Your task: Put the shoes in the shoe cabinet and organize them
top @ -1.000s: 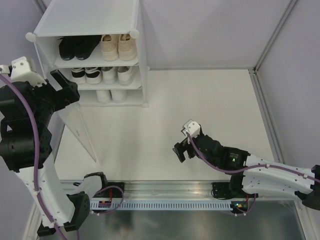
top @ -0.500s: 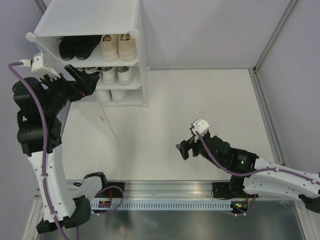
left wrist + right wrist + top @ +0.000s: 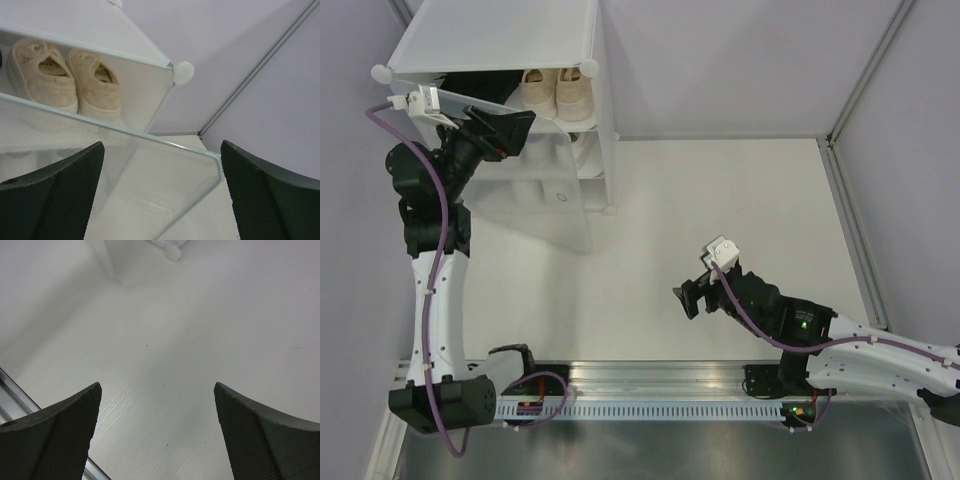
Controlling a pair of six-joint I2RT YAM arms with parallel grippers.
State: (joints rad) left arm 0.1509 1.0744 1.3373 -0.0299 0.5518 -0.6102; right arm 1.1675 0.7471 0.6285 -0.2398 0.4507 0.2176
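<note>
The shoe cabinet (image 3: pixel 490 40) stands at the back left. Its frosted door (image 3: pixel 545 190) hangs partly swung across the front. On the top shelf a beige pair of shoes (image 3: pixel 557 92) shows, close up in the left wrist view as the beige pair (image 3: pixel 65 82). The lower shelves' shoes are only pale blurs behind the door. My left gripper (image 3: pixel 510 128) is open at the door's upper edge. In its wrist view the door (image 3: pixel 150 190) lies across the gap of the left gripper (image 3: pixel 161 145); whether it touches is unclear. My right gripper (image 3: pixel 692 298) is open and empty over the bare table (image 3: pixel 160 340).
A round corner connector (image 3: pixel 184 72) marks the cabinet's top right corner, and a foot connector (image 3: pixel 173 252) its base. A metal rail (image 3: pixel 720 385) runs along the near edge. Grey walls and a frame post (image 3: pixel 850 200) bound the white table.
My left arm has swung up and right to the cabinet's front. The door has moved with it, from open at the left to partly across the shelves. The right arm shifted slightly right, then held.
</note>
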